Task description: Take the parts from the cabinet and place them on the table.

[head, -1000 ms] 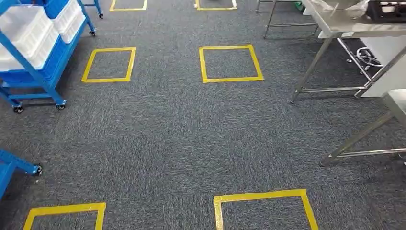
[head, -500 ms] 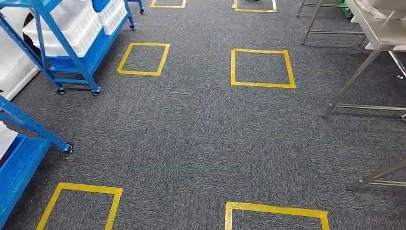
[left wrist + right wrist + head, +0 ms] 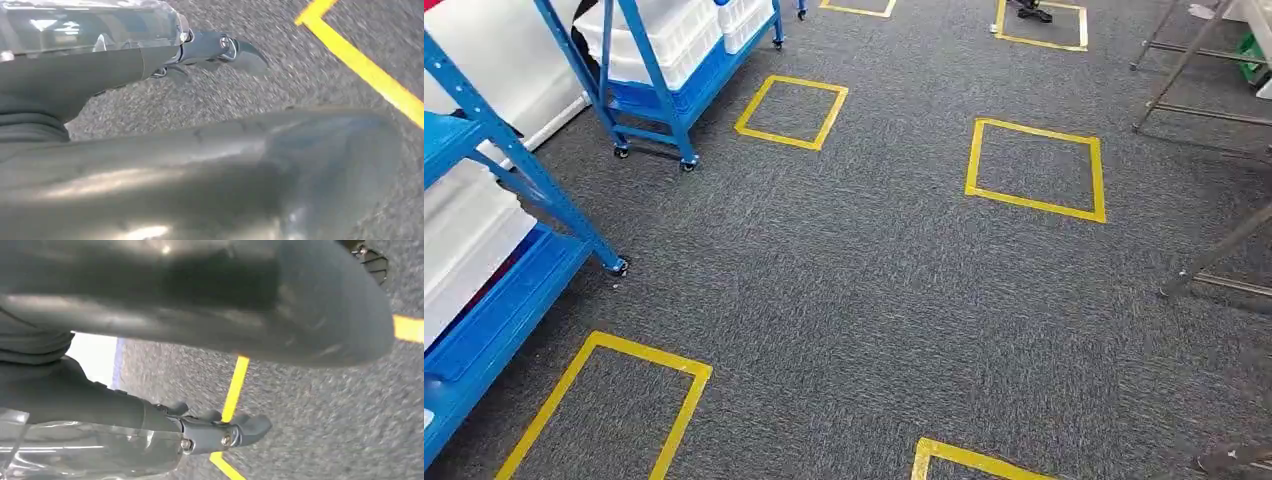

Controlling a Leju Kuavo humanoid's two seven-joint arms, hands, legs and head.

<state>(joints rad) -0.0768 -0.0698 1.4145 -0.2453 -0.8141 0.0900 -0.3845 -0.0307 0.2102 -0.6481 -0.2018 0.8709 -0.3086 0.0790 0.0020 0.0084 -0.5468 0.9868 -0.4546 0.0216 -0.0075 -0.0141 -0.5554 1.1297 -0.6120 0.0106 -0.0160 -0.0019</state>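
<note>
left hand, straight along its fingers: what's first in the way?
Probably just carpet. The left hand holds nothing and points over bare floor, short of the yellow tape. Depth is unclear.

You have grey carpet [image 3: 864, 300] underfoot, marked with yellow tape squares [image 3: 1035, 168]. Steel frame legs [image 3: 1214, 250] stand at the right, near a green item [image 3: 1250, 52].

Both arms hang over the grey carpet floor [image 3: 874, 300], the left hand [image 3: 165, 115] and right hand [image 3: 165, 360] holding nothing, fingers loosely extended.
</note>
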